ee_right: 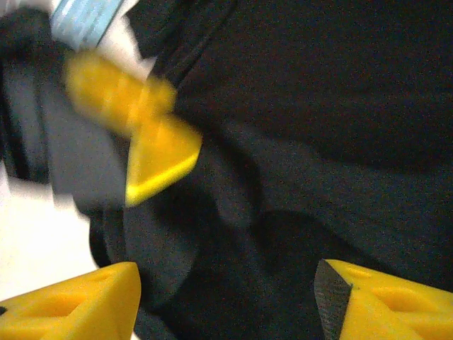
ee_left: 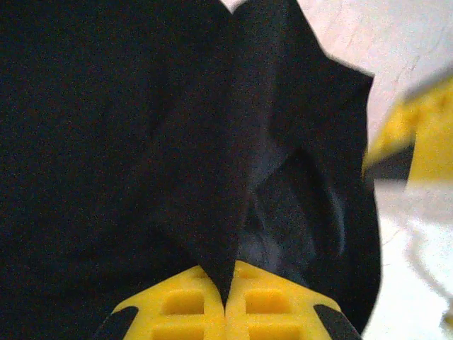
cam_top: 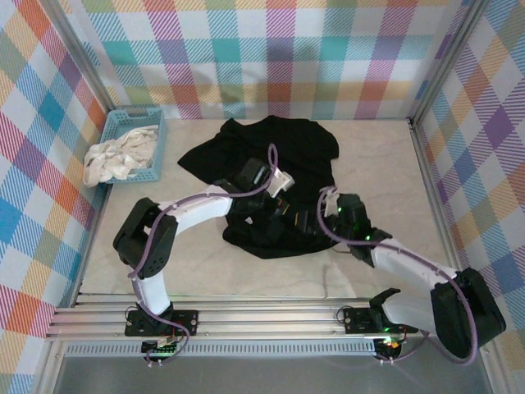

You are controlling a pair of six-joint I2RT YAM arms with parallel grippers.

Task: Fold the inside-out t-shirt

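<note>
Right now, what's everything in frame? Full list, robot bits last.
t-shirt: 1, black, crumpled mid-table, under both grippers
basket: 1, blue, far-left corner of the table
cloth: 1, white-cream, bunched in the basket
table: 1, pale marbled, inside the walls
walls: 3 sides, multicoloured check, around the table
rail: 1, silver, near edge, carrying both arm bases
left gripper: 1, yellow fingers, shut on a fold of the t-shirt
right gripper: 1, yellow fingers, open over the t-shirt, close to the left gripper
</note>
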